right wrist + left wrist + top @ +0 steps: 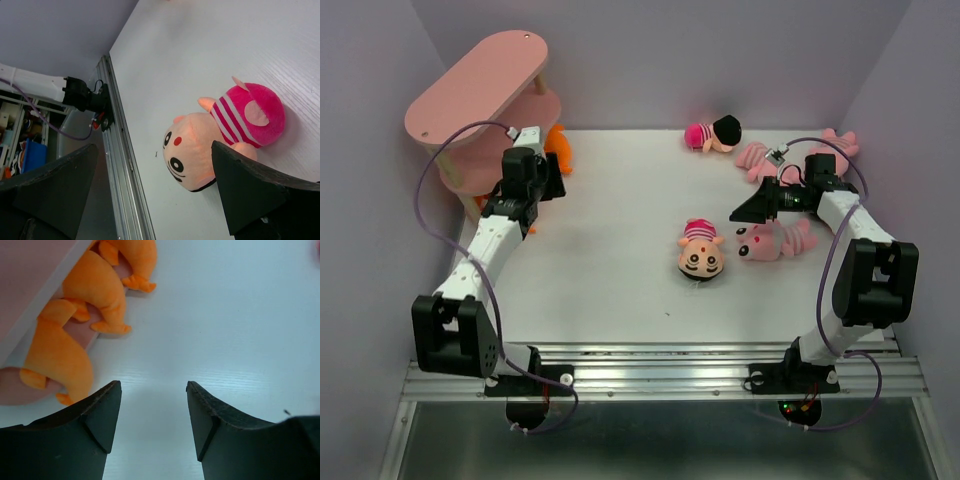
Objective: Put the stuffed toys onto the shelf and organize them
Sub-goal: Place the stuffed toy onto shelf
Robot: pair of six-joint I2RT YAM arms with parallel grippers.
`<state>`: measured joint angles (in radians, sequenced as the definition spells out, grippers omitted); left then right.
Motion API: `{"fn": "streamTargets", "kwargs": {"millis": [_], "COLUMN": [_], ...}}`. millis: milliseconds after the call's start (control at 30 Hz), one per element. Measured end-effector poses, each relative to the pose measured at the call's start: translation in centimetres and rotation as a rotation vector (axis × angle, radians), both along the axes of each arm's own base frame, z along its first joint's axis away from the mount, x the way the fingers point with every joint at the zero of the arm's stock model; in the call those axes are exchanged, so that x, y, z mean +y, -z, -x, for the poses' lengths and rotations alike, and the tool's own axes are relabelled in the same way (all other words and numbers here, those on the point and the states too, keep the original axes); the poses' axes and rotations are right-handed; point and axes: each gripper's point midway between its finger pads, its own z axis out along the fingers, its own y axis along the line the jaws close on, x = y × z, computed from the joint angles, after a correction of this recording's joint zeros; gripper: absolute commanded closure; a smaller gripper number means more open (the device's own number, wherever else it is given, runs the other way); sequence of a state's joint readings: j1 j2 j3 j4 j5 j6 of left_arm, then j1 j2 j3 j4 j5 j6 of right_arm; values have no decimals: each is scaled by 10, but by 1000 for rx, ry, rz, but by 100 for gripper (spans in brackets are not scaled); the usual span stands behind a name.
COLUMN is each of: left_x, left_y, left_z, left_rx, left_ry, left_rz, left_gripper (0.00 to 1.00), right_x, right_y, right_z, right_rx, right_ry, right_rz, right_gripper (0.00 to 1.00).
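Left gripper (153, 383) has its jaws parted with nothing between them, only bare table (610, 300) showing in the gap. It hangs just beside the shelf (480, 85) at the upper left of the overhead view. Three orange toys (100, 290) lie in a row on one of the shelf's lower boards, tucked under the edge of the board above. Which tier it is I cannot tell. Keeping them together likely means sorting by kind, one sort to a board. The left arm runs from its base at the lower left straight up toward the shelf, with the wrist tipped down at the table. The right gripper (154, 146) is spread as wide as it goes and holds nothing. It points toward the middle of the frame, close to a doll (220, 135) lying on its back and apart from it. Wide jaws probably suit that round head. The right arm folds at a high elbow on the right edge, its forearm reaching back and inward. Just beside the doll lies a pink striped animal (775, 240), with another doll (713, 133) and more pink animals (760, 158) at the upper right, all on the table and unshelved.
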<state>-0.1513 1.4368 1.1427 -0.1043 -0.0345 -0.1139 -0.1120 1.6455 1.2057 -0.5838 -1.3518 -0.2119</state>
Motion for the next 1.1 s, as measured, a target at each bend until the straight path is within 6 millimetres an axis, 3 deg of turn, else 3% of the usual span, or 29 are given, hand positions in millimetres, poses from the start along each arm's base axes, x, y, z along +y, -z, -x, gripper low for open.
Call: {"fn": "streamTargets", "kwargs": {"millis": [100, 167, 233, 367, 633, 867, 967, 1100], "left_x": [16, 25, 29, 39, 51, 68, 77, 86], "left_y": [-13, -6, 13, 72, 93, 142, 146, 135], "left_z": [17, 22, 27, 42, 22, 18, 16, 7], "left_rx": [-70, -93, -77, 46, 37, 147, 160, 135], "left_ry": [-51, -90, -119, -185, -271, -345, -379, -427], "left_rz": [24, 31, 33, 15, 6, -92, -131, -165], "left_gripper": [36, 37, 37, 40, 40, 43, 50, 51], "right_x": [0, 0, 0, 1, 1, 1, 1, 1], "right_y": [-1, -2, -2, -3, -4, -4, -4, -4], "right_z": [0, 1, 1, 1, 2, 2, 2, 2], "right_rx": [-1, 1, 2, 3, 1, -1, -1, -2], "right_ry": [-1, -3, -4, -6, -10, -12, -12, -13], "right_rz": [-1, -4, -7, -10, -15, -18, -18, -18], "right_gripper": [0, 0, 0, 0, 0, 0, 0, 0]}}
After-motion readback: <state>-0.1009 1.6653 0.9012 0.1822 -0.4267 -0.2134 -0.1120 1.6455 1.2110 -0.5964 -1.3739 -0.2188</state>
